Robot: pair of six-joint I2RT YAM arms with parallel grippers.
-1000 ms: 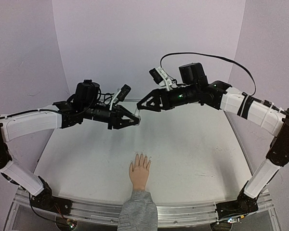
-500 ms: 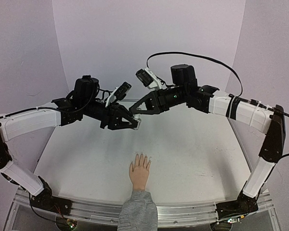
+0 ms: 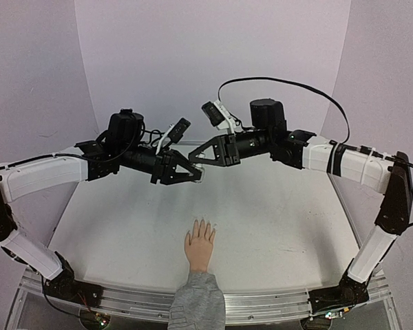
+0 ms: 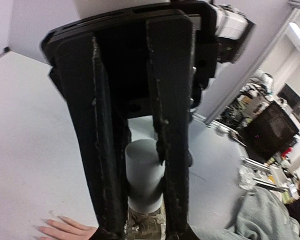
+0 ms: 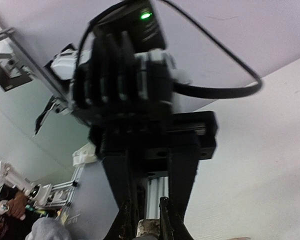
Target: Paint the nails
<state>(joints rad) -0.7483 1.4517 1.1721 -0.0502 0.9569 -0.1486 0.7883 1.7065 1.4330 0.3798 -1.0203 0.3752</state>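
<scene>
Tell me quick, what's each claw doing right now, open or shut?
Left gripper: closed, holding a small bottle.
Right gripper: closed, apparently pinching the same bottle's end.

Pale nails on flesh-coloured skin, grey sleeve cuff, white table, lilac walls

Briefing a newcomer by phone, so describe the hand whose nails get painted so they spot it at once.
Find the white table and go to the middle of its near edge. A small flesh-coloured hand lies flat there, reaching out of a grey sleeve. Nothing else on the table is skin-coloured.
</scene>
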